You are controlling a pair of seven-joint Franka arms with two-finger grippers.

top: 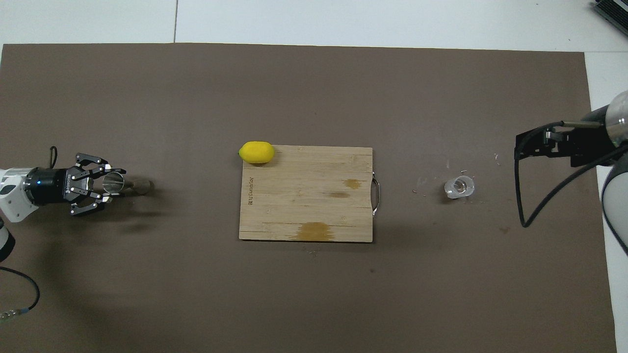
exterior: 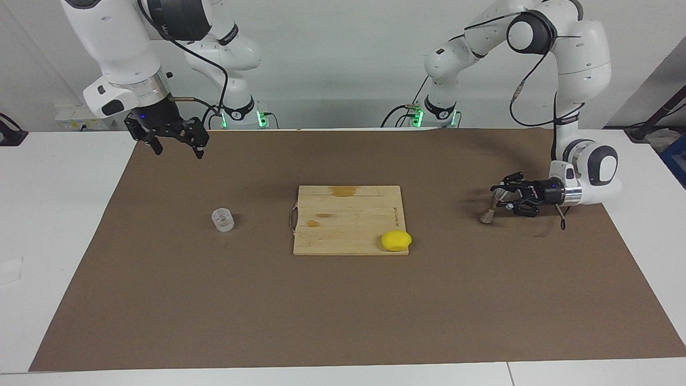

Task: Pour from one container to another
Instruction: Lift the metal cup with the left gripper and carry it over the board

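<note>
left gripper [exterior: 504,197] apparently clamping jigger [exterior: 491,208], tumbler [exterior: 223,220] apart

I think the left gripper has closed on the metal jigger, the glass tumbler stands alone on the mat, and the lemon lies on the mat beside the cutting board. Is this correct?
Not quite. The lemon lies on a corner of the cutting board, not on the mat; the overhead view shows this. The rest holds: the left gripper has closed on the jigger, and the glass tumbler stands alone on the mat.
</note>
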